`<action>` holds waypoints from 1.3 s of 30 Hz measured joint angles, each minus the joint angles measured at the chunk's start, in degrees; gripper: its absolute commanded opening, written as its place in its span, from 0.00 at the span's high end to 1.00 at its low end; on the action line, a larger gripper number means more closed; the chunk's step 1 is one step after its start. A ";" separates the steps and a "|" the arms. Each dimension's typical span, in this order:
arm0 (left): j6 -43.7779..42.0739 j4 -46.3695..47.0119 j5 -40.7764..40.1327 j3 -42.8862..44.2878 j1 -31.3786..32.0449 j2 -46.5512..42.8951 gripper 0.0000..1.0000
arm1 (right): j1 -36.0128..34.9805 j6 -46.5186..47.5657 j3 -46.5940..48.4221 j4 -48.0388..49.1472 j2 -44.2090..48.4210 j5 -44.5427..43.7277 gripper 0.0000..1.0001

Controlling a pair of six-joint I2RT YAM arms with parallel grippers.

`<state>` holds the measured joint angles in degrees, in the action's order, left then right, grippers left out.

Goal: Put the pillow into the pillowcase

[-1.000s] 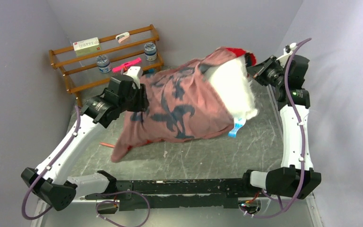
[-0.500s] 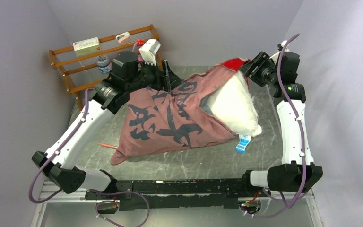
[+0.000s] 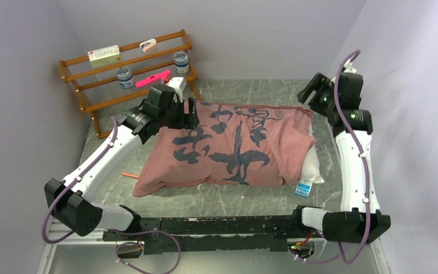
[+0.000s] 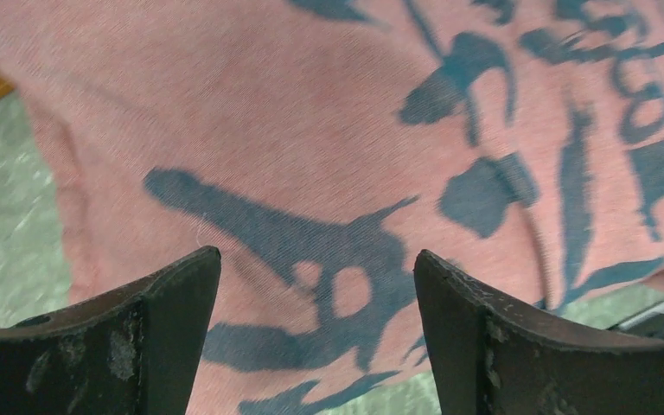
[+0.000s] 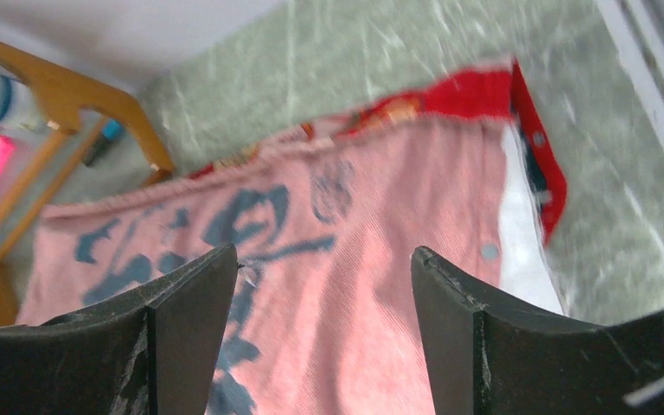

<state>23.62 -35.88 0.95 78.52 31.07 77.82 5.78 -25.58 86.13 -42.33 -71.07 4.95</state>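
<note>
Pillowcase (image 3: 228, 145) — below left gripper (image 4: 316, 258), beside right gripper (image 5: 324, 252)

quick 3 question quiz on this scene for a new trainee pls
1. Pick one: how much of the pillow shows outside the pillowcase? A none; B a white strip at the end nearest the right arm; C all of it.
2. True or false: the left tool and the right tool both stand open, holding nothing.
3. What stands in the far left corner?
Key: 1 B. 2 True. 3 A wooden rack.
</note>
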 measured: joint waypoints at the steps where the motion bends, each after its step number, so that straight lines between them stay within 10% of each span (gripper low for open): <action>1: -0.31 -0.81 -1.29 -1.18 -0.17 -0.87 0.11 | 0.00 -0.11 -2.99 -0.02 1.60 -0.33 0.22; 14: -1.70 -3.21 -3.37 -17.59 -0.63 -9.20 0.13 | 0.02 -6.56 -24.90 -8.66 16.79 -8.92 0.26; 17: -0.76 1.70 -0.70 -22.51 -0.70 -10.95 0.36 | 0.02 -7.06 -28.57 -8.11 20.24 -8.11 0.37; 20: 0.76 6.64 1.36 -26.01 -0.94 -10.29 0.91 | 0.02 -6.75 -32.04 -7.19 21.59 -5.75 0.57; 21: 1.36 7.48 2.01 -26.34 -1.20 -9.55 0.95 | 0.02 -6.43 -32.54 -7.04 21.33 -5.35 0.68; 24: 1.57 8.33 3.10 -25.31 -2.69 -6.99 0.95 | 0.00 -4.81 -32.76 -5.27 19.28 -3.04 1.00; 33: -3.04 -2.21 -4.81 -4.68 -15.82 -8.24 0.95 | -8.37 -4.48 -26.05 3.08 11.02 9.57 1.00; 39: -5.05 -4.15 -9.42 -3.23 -18.38 -10.14 0.95 | -11.43 -3.28 -17.84 0.66 8.87 -1.22 1.00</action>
<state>18.57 -40.03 -8.47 75.29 12.69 67.68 -5.65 -28.86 68.29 -41.67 -62.19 3.73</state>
